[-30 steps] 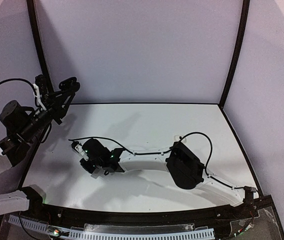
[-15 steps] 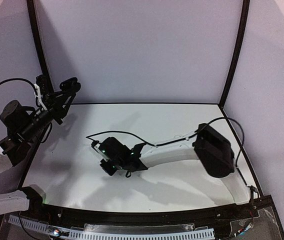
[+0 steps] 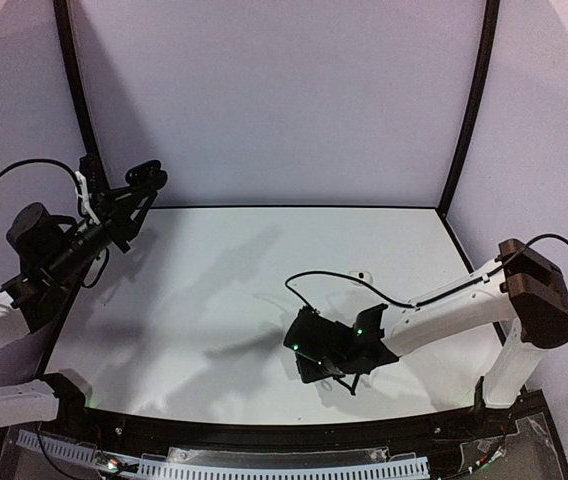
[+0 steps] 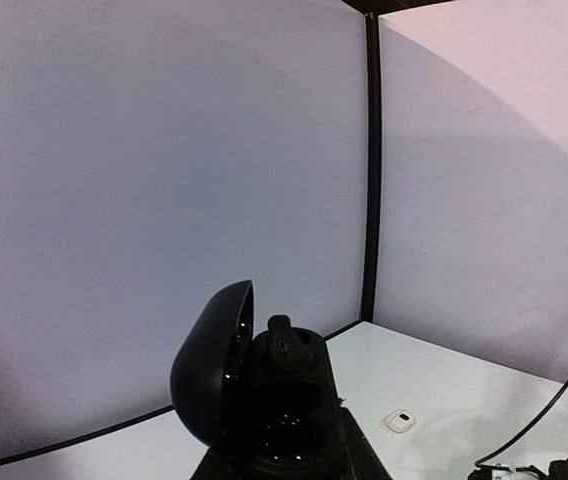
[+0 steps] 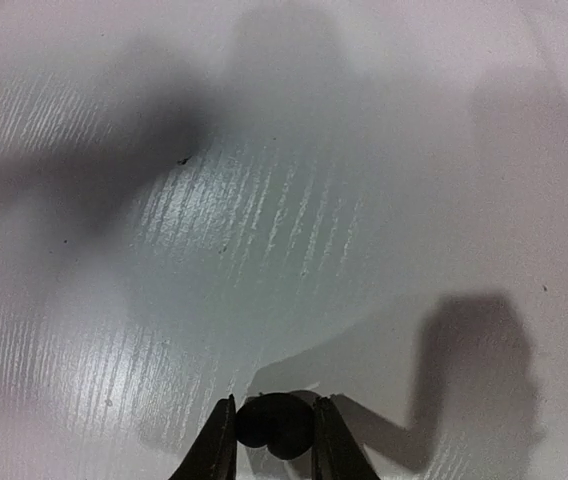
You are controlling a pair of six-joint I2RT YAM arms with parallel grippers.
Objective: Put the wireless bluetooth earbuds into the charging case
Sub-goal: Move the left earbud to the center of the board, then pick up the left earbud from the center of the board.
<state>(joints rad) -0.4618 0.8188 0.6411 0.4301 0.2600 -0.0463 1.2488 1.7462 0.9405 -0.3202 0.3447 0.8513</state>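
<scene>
My left gripper [image 4: 282, 458] is raised at the far left, shut on a black charging case [image 4: 264, 410] whose lid [image 4: 209, 365] stands open. A black earbud [image 4: 291, 350] sits in the case's upper socket; the lower socket looks dark and bare. From above, this case [image 3: 148, 179] hangs high over the table's left edge. My right gripper [image 5: 274, 432] is low over the table at the front right, shut on a second black earbud [image 5: 274, 420], with a finger on each side. A white rounded square piece lies on the table; from above it is a small speck [image 3: 361, 274].
The white table [image 3: 214, 300] has black posts at its back corners [image 3: 74, 100] and purple walls behind. The right arm [image 3: 444, 305] stretches across the front right, its cable [image 3: 334, 278] looping over the table.
The right arm has swung from the table's left middle to the front right, and its jaws have closed on the black earbud. The left arm has barely shifted.
</scene>
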